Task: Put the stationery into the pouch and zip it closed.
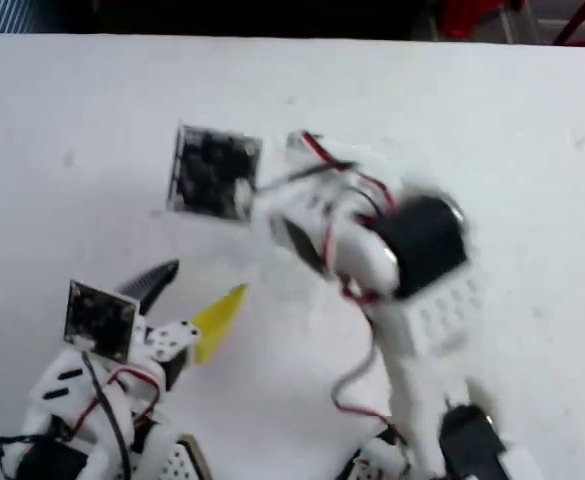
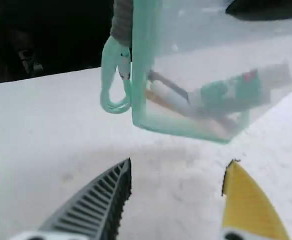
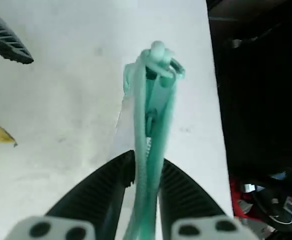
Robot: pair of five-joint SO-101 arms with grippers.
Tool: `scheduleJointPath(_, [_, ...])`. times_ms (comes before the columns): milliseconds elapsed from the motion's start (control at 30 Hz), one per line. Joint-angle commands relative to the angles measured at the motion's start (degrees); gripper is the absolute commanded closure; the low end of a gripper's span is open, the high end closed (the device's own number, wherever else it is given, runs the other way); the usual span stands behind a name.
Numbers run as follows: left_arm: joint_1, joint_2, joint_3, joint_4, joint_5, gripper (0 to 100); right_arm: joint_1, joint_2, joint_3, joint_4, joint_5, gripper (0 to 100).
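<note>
The right end effector (image 3: 146, 161) is clenched on the mint-green edge of the pouch (image 3: 153, 100) and holds it up off the bench (image 2: 46, 125), so the pouch hangs freely in the air. From the left wrist view it is a clear-walled pouch with green trim, and the stationery (image 2: 220, 97) lies inside, slumped toward its lower corner. A green loop (image 2: 113, 80) dangles from one corner of the trim. The left end effector (image 2: 178, 167) sits low over the bench, just below the hanging pouch, with its grey and yellow fingers spread and nothing between them.

The pouch looks light and floppy. Its clear walls are probably thin film, slick and prone to buckling, so a pinch there would likely slip or crumple onto the pens. The trim looks the firmer part (it is where the right end effector already bites), and it should give the surest grip. The loose contents will probably shift if the pouch is tilted, which would move its balance. For closing, the free left end effector would do best on the zip pull or the trim end near the loop, pulling along the edge against the other grip. Whether the zip is already run shut cannot be told.
</note>
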Motion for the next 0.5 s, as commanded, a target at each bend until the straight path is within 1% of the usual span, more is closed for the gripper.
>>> scheduleJointPath(0, [-0.2,0.0,5.2,-6.4,-5.6,69,0.1,-8.6,4.0,1.2,4.0,98.2])
scheduleJointPath(67, [0.0,0.0,6.5,-8.1,-6.2,69,0.0,-12.7,10.5,1.2,6.2,98.2])
scheduleJointPath(200, [0.0,0.0,6.5,-8.4,-6.2,69,-0.4,-21.6,24.0,1.2,11.5,98.2])
scheduleJointPath(267, [0.1,0.0,6.4,-8.4,-6.4,69,-2.9,-26.2,28.2,1.2,13.1,98.2])
scheduleJointPath(300, [0.8,0.0,6.2,-8.1,-7.6,69,-4.1,-28.4,29.7,1.2,13.2,98.2])
scheduleJointPath(400, [7.2,0.0,5.2,-4.0,-11.3,69,-8.6,-32.1,30.5,1.1,13.3,98.1])
scheduleJointPath(467, [12.4,0.0,3.4,-0.1,-13.3,69,-8.9,-32.0,30.2,1.0,13.2,98.1])
